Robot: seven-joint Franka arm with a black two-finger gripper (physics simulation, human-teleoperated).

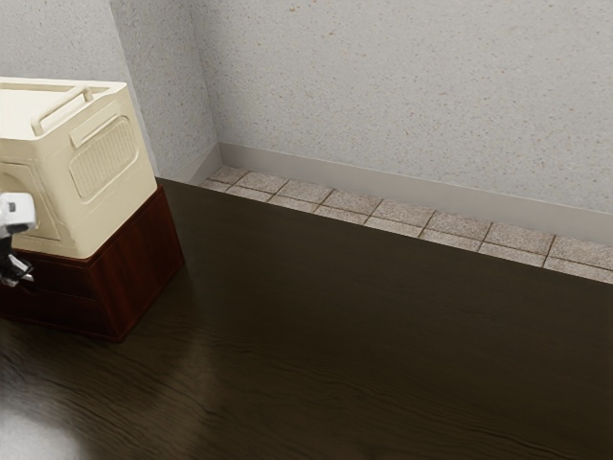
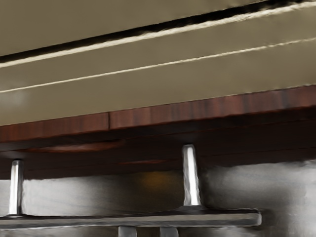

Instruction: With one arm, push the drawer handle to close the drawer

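At the exterior view's left edge is my gripper (image 1: 16, 268), in front of the dark red-brown cabinet (image 1: 139, 273). The wrist view looks down along the cabinet's wooden edge (image 2: 158, 113). Below that edge, two bright metal posts stick out from the dark front and carry the long drawer handle (image 2: 98, 221). Two small grey pieces stand side by side against the bar's far side from the cabinet. How far the drawer stands out cannot be told from these views.
A cream appliance (image 1: 105, 163) with a bar on top sits on the cabinet. The dark wooden table (image 1: 364, 326) stretches toward the exterior view's right. Beyond it are a tiled floor (image 1: 383, 213) and a speckled wall (image 1: 412, 86).
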